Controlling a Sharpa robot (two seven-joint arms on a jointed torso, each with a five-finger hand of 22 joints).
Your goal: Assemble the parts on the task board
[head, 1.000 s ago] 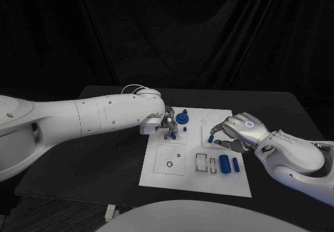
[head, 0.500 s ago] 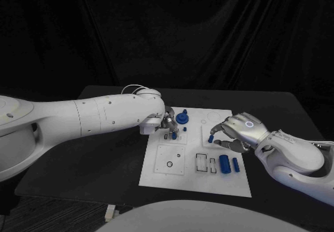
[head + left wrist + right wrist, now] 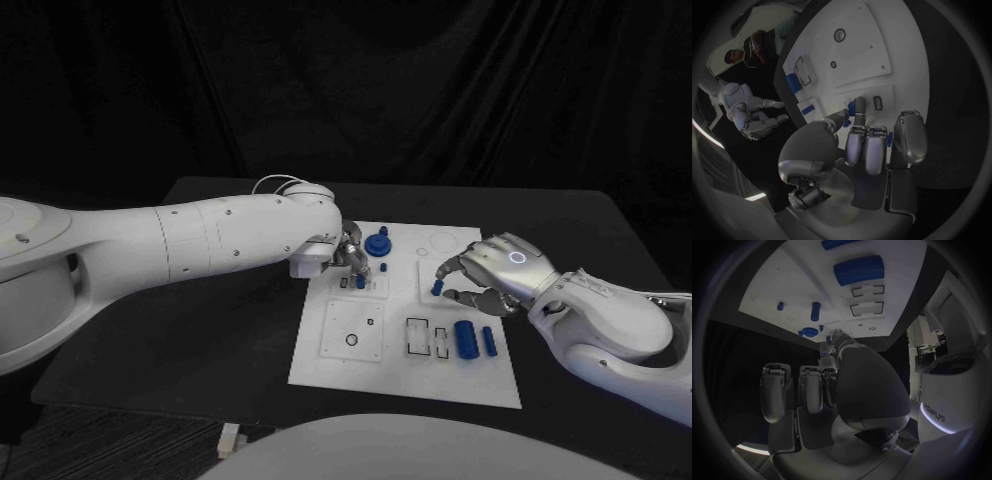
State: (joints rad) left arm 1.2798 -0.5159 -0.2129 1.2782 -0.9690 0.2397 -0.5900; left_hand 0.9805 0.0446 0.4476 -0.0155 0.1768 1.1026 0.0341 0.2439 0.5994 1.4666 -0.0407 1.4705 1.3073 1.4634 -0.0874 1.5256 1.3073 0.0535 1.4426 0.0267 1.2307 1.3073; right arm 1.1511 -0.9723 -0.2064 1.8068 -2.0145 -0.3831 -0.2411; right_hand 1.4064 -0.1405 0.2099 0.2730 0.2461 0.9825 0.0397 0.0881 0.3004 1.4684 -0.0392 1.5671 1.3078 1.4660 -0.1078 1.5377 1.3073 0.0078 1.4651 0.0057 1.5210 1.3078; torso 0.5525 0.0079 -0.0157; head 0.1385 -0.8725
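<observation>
Compared with one second earlier, nothing is shifting. The left hand is pinching a small blue peg upright over the task board, beside the blue knob. The right hand is empty, near another blue part on the board. Insertion appears pending.

- Task board: white, with dark outlined recesses.
- Parts: blue.
- Table: black.
- Left hand and right hand: silver.
- Arms: white.
</observation>
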